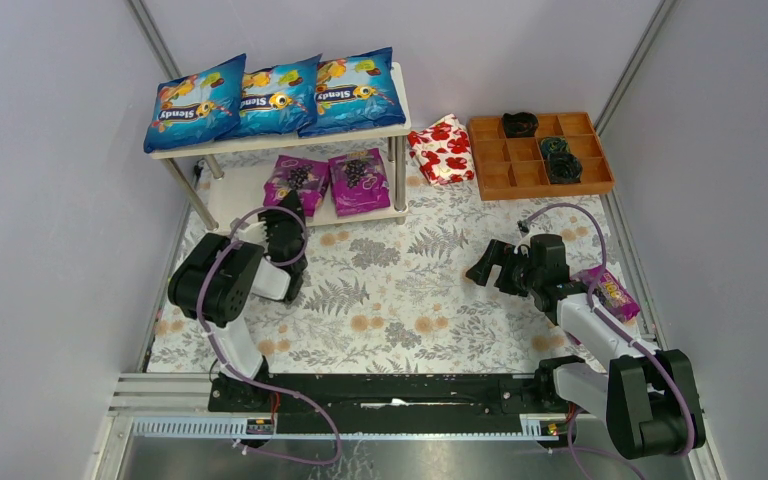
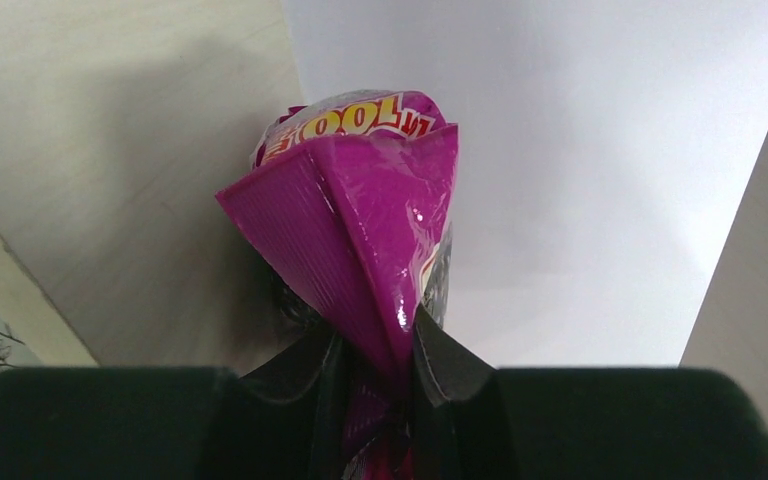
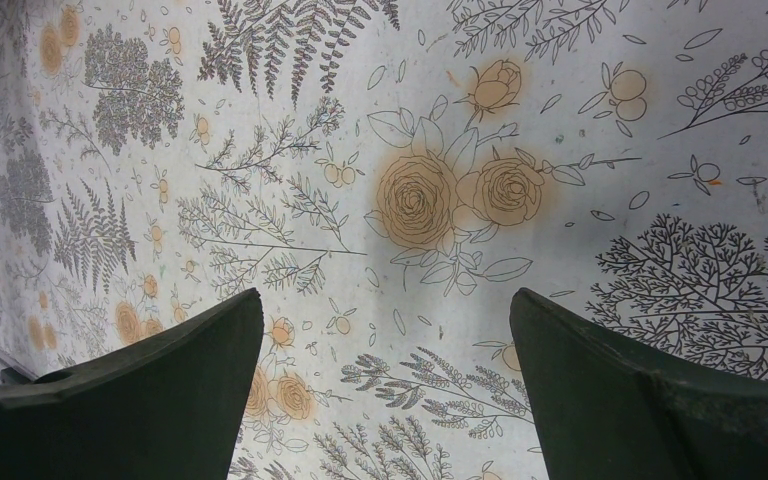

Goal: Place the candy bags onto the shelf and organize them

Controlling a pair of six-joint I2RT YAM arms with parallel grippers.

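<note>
Three blue candy bags lie side by side on the top board of the shelf. Two magenta bags lie on the lower board, one on the left and one on the right. My left gripper is at the shelf's front and shut on the near edge of the left magenta bag; the left wrist view shows the gripper pinching the crimped seam. A third magenta bag lies on the mat beside my right arm. My right gripper is open and empty above the mat.
A red-and-white floral packet lies right of the shelf. A brown compartmented tray with dark items stands at the back right. Grey walls close in on both sides. The shelf's metal leg stands near the right magenta bag.
</note>
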